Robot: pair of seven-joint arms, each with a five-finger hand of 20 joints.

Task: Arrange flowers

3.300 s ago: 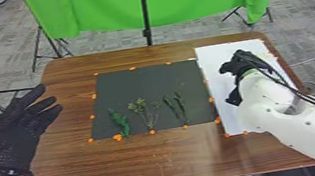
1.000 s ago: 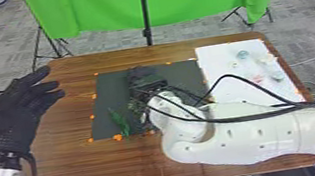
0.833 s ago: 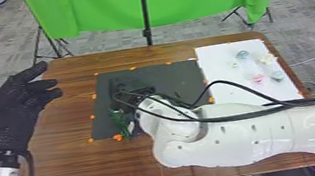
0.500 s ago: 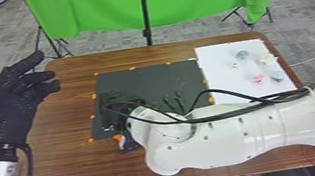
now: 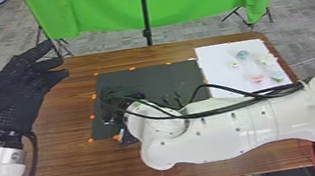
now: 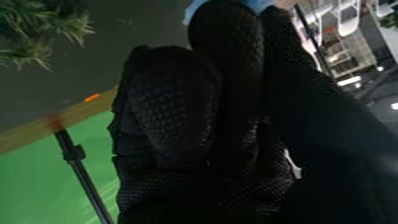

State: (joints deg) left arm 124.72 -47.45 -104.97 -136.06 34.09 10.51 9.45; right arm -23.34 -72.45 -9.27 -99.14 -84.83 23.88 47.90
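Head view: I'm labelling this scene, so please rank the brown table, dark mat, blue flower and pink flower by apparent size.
1. Brown table
2. Dark mat
3. Blue flower and pink flower: too alike to rank

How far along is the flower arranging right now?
It looks partway at best. Done: green sprigs are laid out on the dark mat. In hand: the right hand is at the mat's left part, but I can't tell whether it holds anything; the left hand is open and empty. To do: small pale flowers on the white sheet probably need joining to the sprigs.
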